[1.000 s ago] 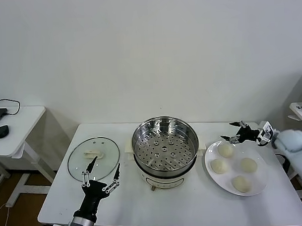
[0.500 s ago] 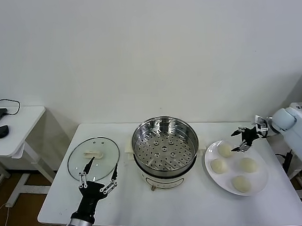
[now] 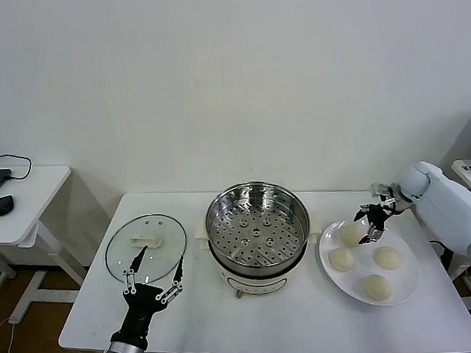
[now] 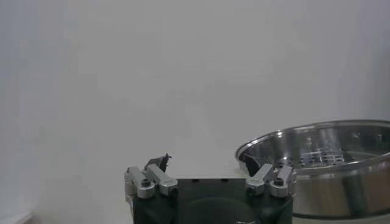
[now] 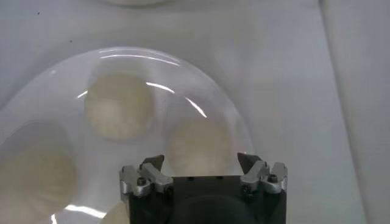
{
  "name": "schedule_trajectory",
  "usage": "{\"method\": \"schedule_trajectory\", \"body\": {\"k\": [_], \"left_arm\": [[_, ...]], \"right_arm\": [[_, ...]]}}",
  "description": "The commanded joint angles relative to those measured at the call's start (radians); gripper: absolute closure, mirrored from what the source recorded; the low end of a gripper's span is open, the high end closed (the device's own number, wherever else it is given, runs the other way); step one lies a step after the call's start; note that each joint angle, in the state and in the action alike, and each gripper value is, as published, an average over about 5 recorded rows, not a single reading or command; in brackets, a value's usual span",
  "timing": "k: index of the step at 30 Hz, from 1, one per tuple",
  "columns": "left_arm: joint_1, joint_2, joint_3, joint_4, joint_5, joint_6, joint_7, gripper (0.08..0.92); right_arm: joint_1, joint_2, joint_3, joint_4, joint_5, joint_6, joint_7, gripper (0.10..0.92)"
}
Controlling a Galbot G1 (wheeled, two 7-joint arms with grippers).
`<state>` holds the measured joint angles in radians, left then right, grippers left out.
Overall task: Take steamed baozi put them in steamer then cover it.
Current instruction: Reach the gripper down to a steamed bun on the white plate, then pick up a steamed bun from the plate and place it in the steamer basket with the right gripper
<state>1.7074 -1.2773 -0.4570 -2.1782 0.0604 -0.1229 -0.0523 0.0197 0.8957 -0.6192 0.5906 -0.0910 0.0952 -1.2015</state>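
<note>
My left gripper [image 3: 154, 278] hangs at the near bench [image 3: 303, 329] edge, jaws apart, holding nothing; its arm is cut off below. Just beyond lies the glass lid [image 3: 146, 247], flat on the bench. The steamer [image 3: 257, 224] stands mid-bench. On the right, 4 buns [image 3: 342, 259] sit on a white plate [image 3: 406, 290]. My right gripper [image 3: 369, 221] hovers over the farthest bun [image 5: 200, 145], jaws apart, partly hiding it.

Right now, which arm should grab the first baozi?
Right. The right gripper hangs open over the plate, just above the farthest baozi. The left gripper sits open by the cover, across the steamer from the buns.
</note>
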Motion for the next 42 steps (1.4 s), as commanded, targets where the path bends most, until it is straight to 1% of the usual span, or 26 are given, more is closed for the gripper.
{"method": "schedule_trajectory", "body": {"k": [1, 6, 8, 14, 16, 19, 22, 26, 28, 31, 33, 36, 39, 42], "left_arm": [[0.0, 0.0, 0.001, 0.001, 0.0, 0.001, 0.0, 0.177], [0.0, 0.0, -0.001, 0.002, 0.0, 0.0, -0.002, 0.177], [0.0, 0.0, -0.003, 0.003, 0.0, 0.0, -0.002, 0.177], [0.0, 0.0, -0.007, 0.003, -0.001, 0.0, -0.004, 0.177], [0.0, 0.0, -0.009, 0.002, -0.001, 0.0, -0.004, 0.177], [-0.001, 0.001, -0.01, 0.001, -0.002, 0.0, -0.005, 0.177], [-0.001, 0.002, -0.01, -0.001, -0.002, 0.001, -0.005, 0.177], [-0.003, 0.004, -0.008, -0.003, -0.002, 0.0, -0.007, 0.177], [-0.004, 0.005, -0.007, -0.003, -0.002, 0.0, -0.007, 0.177], [-0.005, 0.008, -0.005, -0.005, -0.002, 0.0, -0.008, 0.177], [-0.005, 0.009, -0.004, -0.008, -0.003, 0.0, -0.009, 0.177], [-0.004, 0.011, -0.004, -0.011, -0.003, -0.001, -0.01, 0.177], [-0.005, 0.012, -0.003, -0.013, -0.003, -0.002, -0.011, 0.177], [-0.005, 0.012, -0.001, -0.017, -0.003, -0.001, -0.013, 0.177]], "right_arm": [[0.018, 0.044, -0.022, -0.044, -0.051, 0.015, -0.008, 0.203], [0.016, 0.055, -0.022, -0.045, -0.077, 0.024, 0.002, 0.205], [0.014, 0.055, -0.026, -0.04, -0.085, 0.026, 0.003, 0.222], [0.013, 0.036, -0.041, 0.003, -0.102, 0.036, -0.001, 0.339], [0.015, 0.027, -0.043, 0.026, -0.107, 0.042, -0.001, 0.366], [0.034, 0.0, -0.052, 0.089, -0.111, 0.055, -0.003, 0.385], [0.091, -0.045, -0.074, 0.202, -0.116, 0.105, -0.016, 0.388], [0.23, -0.074, -0.136, 0.343, -0.1, 0.249, -0.047, 0.385], [0.308, -0.07, -0.186, 0.386, -0.076, 0.308, -0.065, 0.381], [0.426, -0.055, -0.281, 0.453, 0.001, 0.349, -0.079, 0.375], [0.504, -0.037, -0.341, 0.505, 0.049, 0.363, -0.078, 0.369], [0.584, 0.015, -0.396, 0.564, 0.079, 0.391, -0.069, 0.36], [0.621, 0.081, -0.416, 0.594, 0.076, 0.422, -0.061, 0.356], [0.624, 0.144, -0.426, 0.615, 0.038, 0.45, -0.059, 0.355]]}}
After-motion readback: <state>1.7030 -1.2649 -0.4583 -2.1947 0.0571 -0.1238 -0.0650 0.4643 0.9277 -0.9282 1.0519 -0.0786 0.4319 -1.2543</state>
